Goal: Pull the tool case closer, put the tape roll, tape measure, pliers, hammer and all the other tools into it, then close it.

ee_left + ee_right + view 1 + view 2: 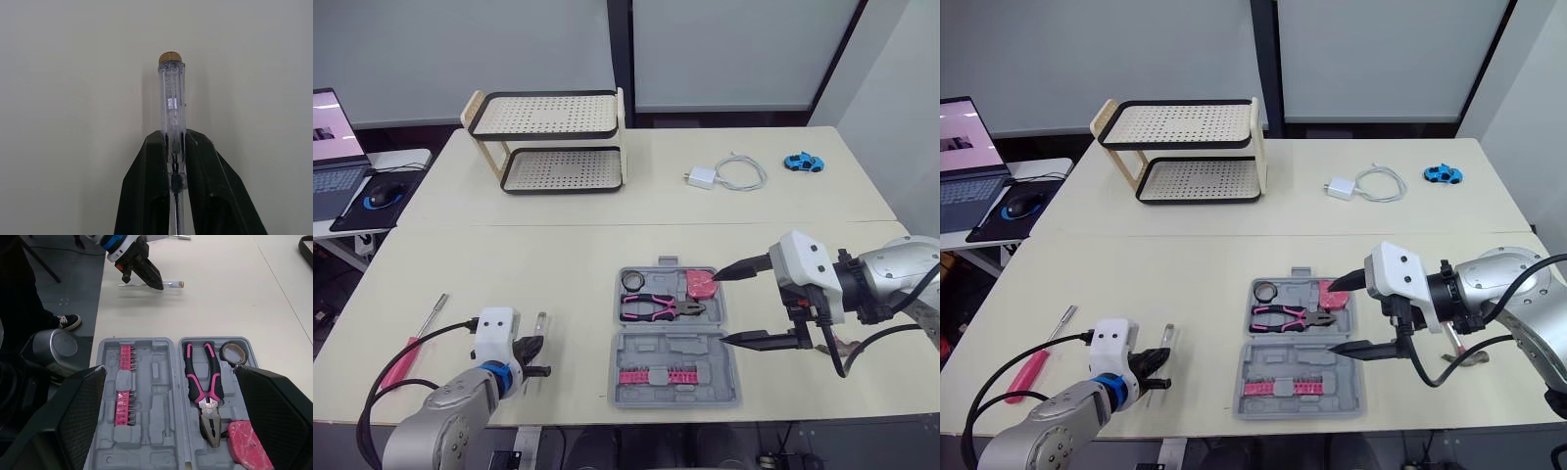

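The grey tool case lies open near the front edge of the table. In it are a tape roll, pink-handled pliers, a pink tape measure and a strip of pink bits. My right gripper hangs open at the case's right side, one finger by the tape measure. My left gripper is shut on a clear-handled screwdriver with a brass cap, low over the table left of the case. A red-handled screwdriver lies further left.
A two-tier rack stands at the back. A white charger with cable and a blue toy car lie at the back right. A laptop and mouse sit on a side table at the left.
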Available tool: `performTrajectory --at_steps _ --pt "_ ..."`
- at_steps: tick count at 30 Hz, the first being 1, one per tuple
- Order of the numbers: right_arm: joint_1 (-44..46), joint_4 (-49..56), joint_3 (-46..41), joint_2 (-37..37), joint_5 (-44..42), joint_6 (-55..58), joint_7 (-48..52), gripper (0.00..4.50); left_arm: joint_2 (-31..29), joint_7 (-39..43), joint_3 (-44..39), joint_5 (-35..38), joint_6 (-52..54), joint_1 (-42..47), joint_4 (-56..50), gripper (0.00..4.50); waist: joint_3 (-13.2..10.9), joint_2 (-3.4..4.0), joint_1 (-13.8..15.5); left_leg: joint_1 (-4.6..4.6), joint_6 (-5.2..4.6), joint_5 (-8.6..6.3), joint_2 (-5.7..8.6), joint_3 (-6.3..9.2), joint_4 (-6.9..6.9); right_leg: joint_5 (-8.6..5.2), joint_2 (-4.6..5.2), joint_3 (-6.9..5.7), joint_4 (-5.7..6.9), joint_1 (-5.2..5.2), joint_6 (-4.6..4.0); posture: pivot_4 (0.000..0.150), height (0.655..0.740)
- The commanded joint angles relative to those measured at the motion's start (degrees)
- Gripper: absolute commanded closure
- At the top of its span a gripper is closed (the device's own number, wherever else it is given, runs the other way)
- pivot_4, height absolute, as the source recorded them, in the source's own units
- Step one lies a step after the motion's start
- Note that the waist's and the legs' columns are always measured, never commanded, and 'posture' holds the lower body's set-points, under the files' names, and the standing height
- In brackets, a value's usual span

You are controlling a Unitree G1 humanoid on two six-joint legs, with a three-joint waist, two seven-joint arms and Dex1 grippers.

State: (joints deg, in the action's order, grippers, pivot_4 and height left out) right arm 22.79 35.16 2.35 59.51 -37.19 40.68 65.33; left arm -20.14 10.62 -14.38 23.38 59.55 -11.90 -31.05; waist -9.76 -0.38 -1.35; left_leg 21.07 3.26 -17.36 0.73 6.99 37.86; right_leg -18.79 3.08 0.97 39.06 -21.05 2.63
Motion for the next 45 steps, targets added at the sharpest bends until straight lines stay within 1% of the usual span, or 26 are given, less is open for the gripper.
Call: performTrajectory --at_steps 1,19,20,23,27,28,30,31,32,38,45 --pt "0.01 1.53 -1.76 0.76 -0.39 -0.68 0.33 0.00 0.16 -0.64 0.27 -0.83 -0.29 0.01 -0.65 4.34 0.00 0.00 0.00 0.00 0.00 0.00 0.00 0.00 0.00 0.00 0.00 0.00 0.00 0.00 0.00 0.150 0.7400" --pt "0.04 1.56 -1.63 1.14 -0.21 -0.68 0.20 0.00 1.56 -0.90 0.05 -1.07 -0.33 0.02 0.83 4.34 0.00 0.00 0.04 0.01 0.00 0.00 0.03 0.01 0.00 0.00 0.01 0.00 -0.01 0.00 0.00 0.150 0.7400" --pt "0.06 1.55 -1.61 1.14 -0.19 -0.68 0.20 0.00 1.57 -0.84 -0.08 -1.00 -0.33 0.03 0.86 3.61 0.00 0.00 0.04 0.01 0.00 0.00 0.03 0.01 0.00 0.00 0.01 -0.01 -0.01 0.00 0.00 0.150 0.7400" --pt "0.07 1.51 -1.65 1.15 -0.13 -0.73 0.19 0.00 1.38 -0.39 -0.54 -0.60 -0.50 0.05 0.75 2.74 0.00 0.00 0.03 0.01 0.00 0.00 0.02 0.01 0.00 0.00 0.01 -0.01 -0.01 0.01 0.00 0.150 0.7400" --pt "0.00 1.49 -1.79 1.22 -0.08 -0.83 0.19 0.00 0.93 0.34 -1.45 0.17 -0.06 -0.18 -0.38 1.47 0.00 0.00 0.02 0.00 0.00 0.00 0.02 0.01 0.00 0.00 0.00 -0.01 -0.01 0.01 0.00 0.150 0.7400" --pt "-0.07 1.51 -1.79 1.22 -0.05 -0.87 0.16 0.00 0.73 0.52 -1.68 0.37 -0.09 -0.33 -0.69 1.09 0.00 0.00 0.02 0.00 0.00 0.00 0.02 0.01 0.00 0.00 0.00 0.00 -0.01 0.01 0.00 0.150 0.7400" --pt "-0.21 1.51 -1.97 1.28 -0.01 -0.98 0.14 0.00 0.03 1.32 -2.66 1.41 0.37 -1.13 -2.18 0.58 0.00 -0.01 -0.01 0.00 0.00 0.00 0.01 0.01 0.00 0.00 0.00 0.00 -0.01 0.00 0.00 0.150 0.7400" --pt "-0.26 1.50 -2.03 1.30 0.02 -1.04 0.12 0.00 -0.26 1.62 -3.05 1.81 0.58 -1.48 -2.82 0.22 -0.01 -0.01 -0.04 0.01 0.00 0.00 0.01 0.00 0.00 0.00 0.00 0.00 -0.01 0.00 0.00 0.150 0.7400" --pt "-0.33 1.47 -2.11 1.32 0.04 -1.13 0.11 0.00 -0.54 1.91 -3.42 2.17 0.81 -1.83 -3.50 0.02 -0.01 -0.01 -0.04 0.01 0.00 0.00 0.01 0.00 -0.01 0.00 0.00 0.00 -0.02 -0.01 0.00 0.150 0.7400" --pt "-0.43 1.37 -2.34 1.15 0.10 -1.50 -0.06 0.00 -1.85 3.60 -5.98 4.18 1.14 -2.86 -5.83 0.02 -0.02 -0.03 0.03 0.04 0.00 0.00 0.03 0.02 0.00 0.00 0.01 -0.01 -0.03 0.00 0.00 0.150 0.7400" --pt "-0.13 1.23 -2.15 0.94 0.12 -1.83 -0.17 0.00 -4.41 7.28 -7.28 5.35 -0.91 -4.64 -4.94 0.02 -0.03 -0.04 0.01 0.04 0.00 0.00 0.02 0.01 -0.01 0.00 0.01 -0.01 -0.04 -0.01 0.00 0.150 0.7400"
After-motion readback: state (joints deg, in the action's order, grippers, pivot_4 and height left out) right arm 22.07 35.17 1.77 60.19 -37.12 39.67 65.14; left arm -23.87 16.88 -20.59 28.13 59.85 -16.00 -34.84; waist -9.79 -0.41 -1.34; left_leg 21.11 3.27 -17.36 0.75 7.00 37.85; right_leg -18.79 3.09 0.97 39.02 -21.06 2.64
